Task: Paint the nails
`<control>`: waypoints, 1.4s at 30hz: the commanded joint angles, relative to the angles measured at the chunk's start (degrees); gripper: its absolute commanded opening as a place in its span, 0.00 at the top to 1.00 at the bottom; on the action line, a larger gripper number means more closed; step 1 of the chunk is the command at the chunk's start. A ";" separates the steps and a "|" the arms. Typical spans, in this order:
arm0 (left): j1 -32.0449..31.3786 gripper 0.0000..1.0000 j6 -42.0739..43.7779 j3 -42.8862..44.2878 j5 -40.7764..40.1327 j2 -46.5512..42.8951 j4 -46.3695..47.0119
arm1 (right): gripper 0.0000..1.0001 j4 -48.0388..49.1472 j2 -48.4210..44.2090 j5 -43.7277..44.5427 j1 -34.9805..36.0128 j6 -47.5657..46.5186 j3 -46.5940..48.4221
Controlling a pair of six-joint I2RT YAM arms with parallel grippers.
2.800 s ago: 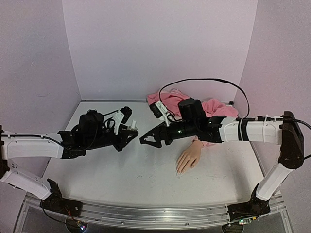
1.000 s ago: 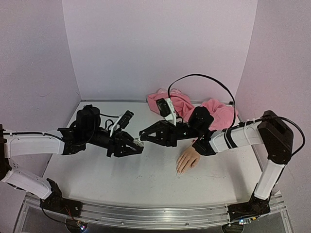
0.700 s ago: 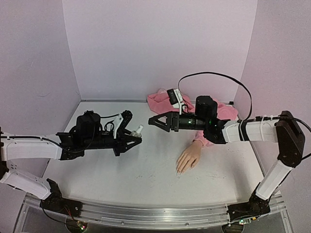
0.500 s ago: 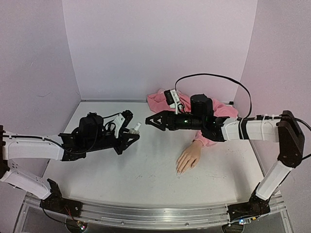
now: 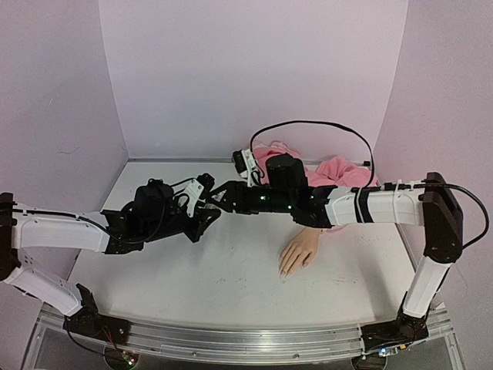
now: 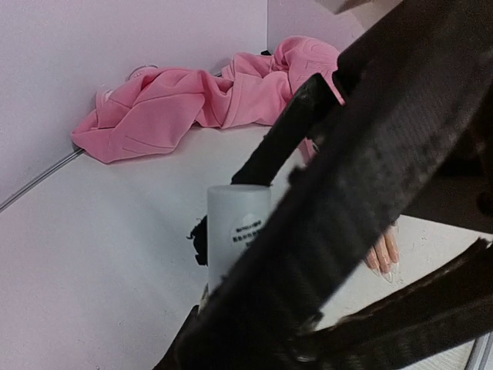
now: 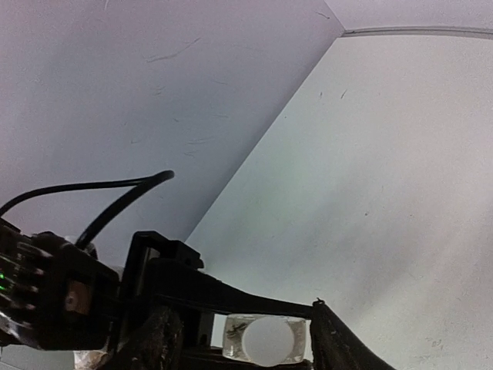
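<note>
My left gripper is shut on a tiny clear bottle with a white cap and holds it above the table, cap pointing toward the right arm. My right gripper is open, and its fingers straddle the white cap without visibly touching it. The beige mannequin hand lies palm down on the table to the right, away from both grippers. Its pale nails point to the near edge. They also show in the left wrist view.
The pink hoodie is bunched at the back right against the wall, its sleeve on the mannequin wrist; it also shows in the left wrist view. A black cable loops above the right arm. Purple walls enclose the white table.
My right gripper has moved left and closed the gap to the bottle, its fingers now around the cap. My left gripper has kept hold of the bottle and shifted slightly right.
</note>
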 commanded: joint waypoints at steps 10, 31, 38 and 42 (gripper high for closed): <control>-0.26 0.89 -7.32 2.50 2.71 -2.52 0.98 | 1.00 3.51 -0.39 -7.71 0.95 -11.10 2.87; 0.02 1.00 -1.84 -0.60 1.52 -6.73 4.89 | 0.19 2.89 -10.47 -8.36 -4.23 -18.20 -8.67; -2.17 1.00 -1.54 0.63 -12.82 -5.05 4.44 | 0.23 1.82 -8.16 -2.45 -2.97 -7.92 -5.66; -3.03 1.00 -0.05 1.44 -15.02 -3.18 4.35 | 0.27 1.84 -5.59 2.64 -0.48 -5.85 -2.59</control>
